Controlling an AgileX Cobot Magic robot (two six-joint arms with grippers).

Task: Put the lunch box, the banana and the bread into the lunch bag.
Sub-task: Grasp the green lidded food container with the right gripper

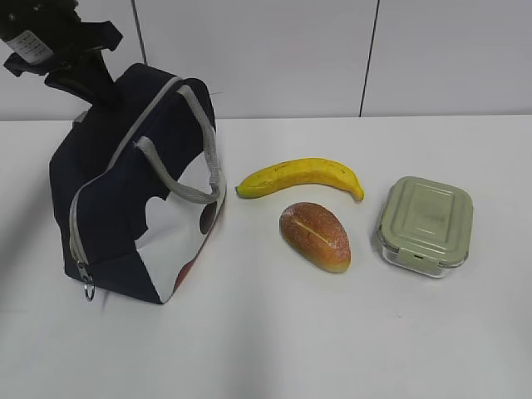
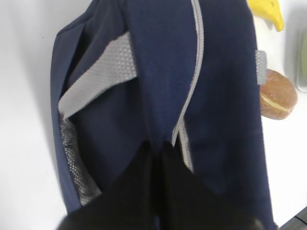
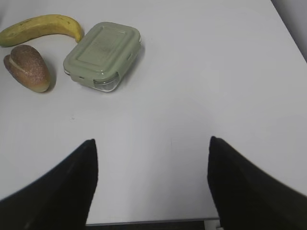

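While upright, lunch bag zipped.

One lunch bag, one banana, one bread, one lunch box

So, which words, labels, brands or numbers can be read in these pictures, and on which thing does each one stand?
No text can be read in any view.
White label on the left arm: it carries dark marks, too small and blurred to read.
White side panel of the lunch bag: only dark and red shapes show, no letters.
Lunch box lid, banana, bread: no print visible.
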